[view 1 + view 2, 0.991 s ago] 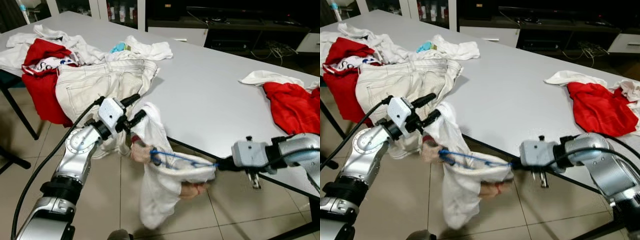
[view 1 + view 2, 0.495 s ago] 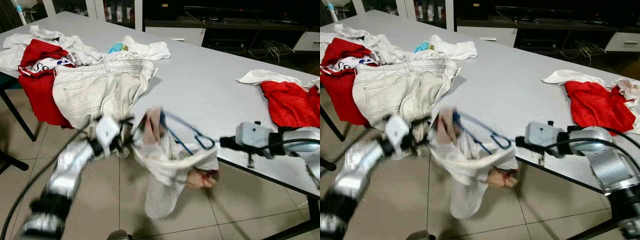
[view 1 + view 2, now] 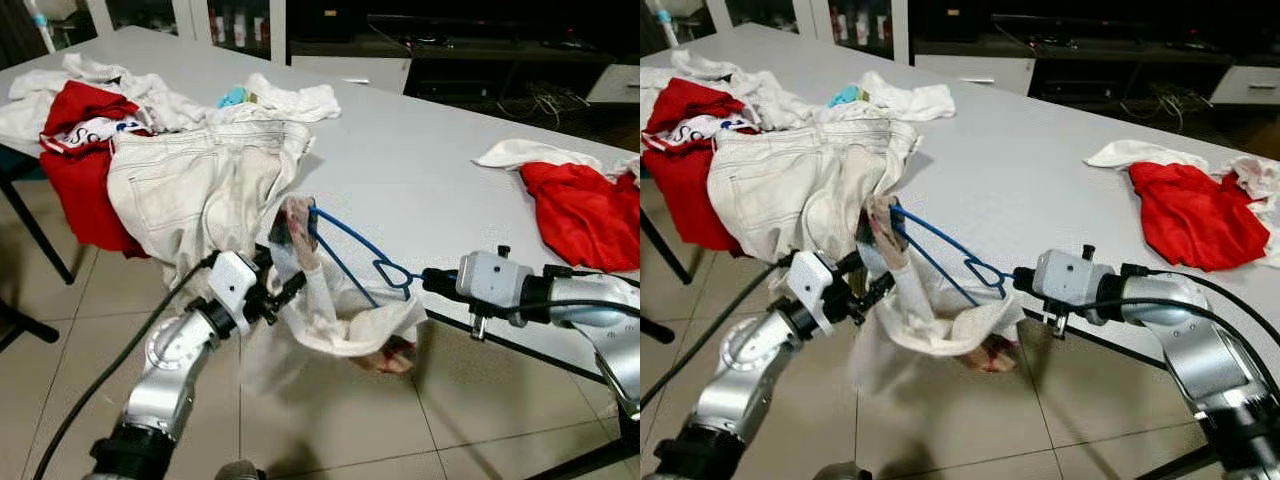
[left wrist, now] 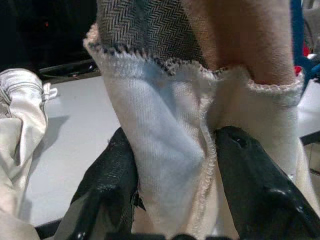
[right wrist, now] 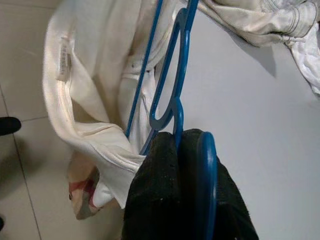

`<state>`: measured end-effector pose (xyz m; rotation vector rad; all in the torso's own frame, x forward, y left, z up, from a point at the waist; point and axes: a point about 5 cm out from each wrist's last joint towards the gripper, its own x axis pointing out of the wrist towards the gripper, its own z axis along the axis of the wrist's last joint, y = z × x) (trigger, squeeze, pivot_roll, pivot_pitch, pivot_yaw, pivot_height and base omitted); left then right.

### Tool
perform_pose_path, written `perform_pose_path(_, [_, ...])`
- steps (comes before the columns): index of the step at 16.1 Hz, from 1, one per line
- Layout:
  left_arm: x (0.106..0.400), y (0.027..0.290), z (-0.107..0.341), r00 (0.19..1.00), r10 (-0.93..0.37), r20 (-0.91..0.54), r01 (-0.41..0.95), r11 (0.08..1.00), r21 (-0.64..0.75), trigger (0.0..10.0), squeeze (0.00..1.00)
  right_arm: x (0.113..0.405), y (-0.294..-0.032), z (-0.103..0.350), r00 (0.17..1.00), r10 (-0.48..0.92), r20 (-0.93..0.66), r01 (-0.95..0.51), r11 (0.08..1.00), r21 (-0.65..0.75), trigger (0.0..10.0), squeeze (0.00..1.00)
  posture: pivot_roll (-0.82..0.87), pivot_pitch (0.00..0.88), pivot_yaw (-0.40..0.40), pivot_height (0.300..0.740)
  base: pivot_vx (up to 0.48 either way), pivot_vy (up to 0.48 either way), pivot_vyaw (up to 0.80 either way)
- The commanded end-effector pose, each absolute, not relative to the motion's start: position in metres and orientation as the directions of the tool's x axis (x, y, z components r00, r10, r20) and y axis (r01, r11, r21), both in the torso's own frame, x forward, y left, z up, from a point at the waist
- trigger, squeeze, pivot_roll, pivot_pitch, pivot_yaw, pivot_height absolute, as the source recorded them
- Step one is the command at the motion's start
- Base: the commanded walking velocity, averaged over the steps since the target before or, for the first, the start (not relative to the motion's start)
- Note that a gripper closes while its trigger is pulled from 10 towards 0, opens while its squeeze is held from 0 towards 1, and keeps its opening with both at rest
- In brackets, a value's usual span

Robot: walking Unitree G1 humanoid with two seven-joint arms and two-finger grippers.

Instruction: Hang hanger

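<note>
A blue wire hanger (image 3: 352,258) slants over the near edge of the grey table (image 3: 420,170), partly threaded into a cream garment (image 3: 345,320) with a pinkish lining. My right gripper (image 3: 432,281) is shut on the hanger's hook end (image 5: 206,165). My left gripper (image 3: 285,290) is open around a fold of the cream garment (image 4: 170,165), just below the table edge. The garment sags between the two grippers over the tiled floor. The hanger's far end sits inside the bunched collar (image 3: 880,225).
Cream jeans (image 3: 200,175) drape over the table's left edge beside a red shirt (image 3: 85,150) and white clothes (image 3: 290,98). A red and white pile (image 3: 585,205) lies at the right. Dark cabinets stand behind the table. A table leg (image 3: 40,240) is at left.
The right gripper has risen slightly, and the left gripper has moved down. The hanger tilted up, its far end now raised. The left arm moved right.
</note>
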<state>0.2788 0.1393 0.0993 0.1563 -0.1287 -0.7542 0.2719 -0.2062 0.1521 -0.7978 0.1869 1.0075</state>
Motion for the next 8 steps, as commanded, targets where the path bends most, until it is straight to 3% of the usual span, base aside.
perform_pose_path(1, [0.278, 0.134, 0.102, 0.721, -0.690, 0.065, 0.667, 0.716, 0.207, 10.0, 0.00, 0.273, -0.215, 0.166, 0.592, 0.663, -0.459, -0.770, 0.297, -0.565, 0.0, 0.00, -0.04, 0.000, -0.016, 0.740, 0.000, 0.000, 0.00])
perform_pose_path(8, [0.272, 0.116, 0.097, 0.772, -0.628, 0.095, 0.598, 0.769, 0.226, 10.0, 0.00, 0.277, -0.201, 0.164, 0.663, 0.659, -0.356, -0.715, 0.414, -0.564, 0.0, 0.00, -0.04, 0.000, -0.021, 0.740, 0.000, 0.000, 0.00])
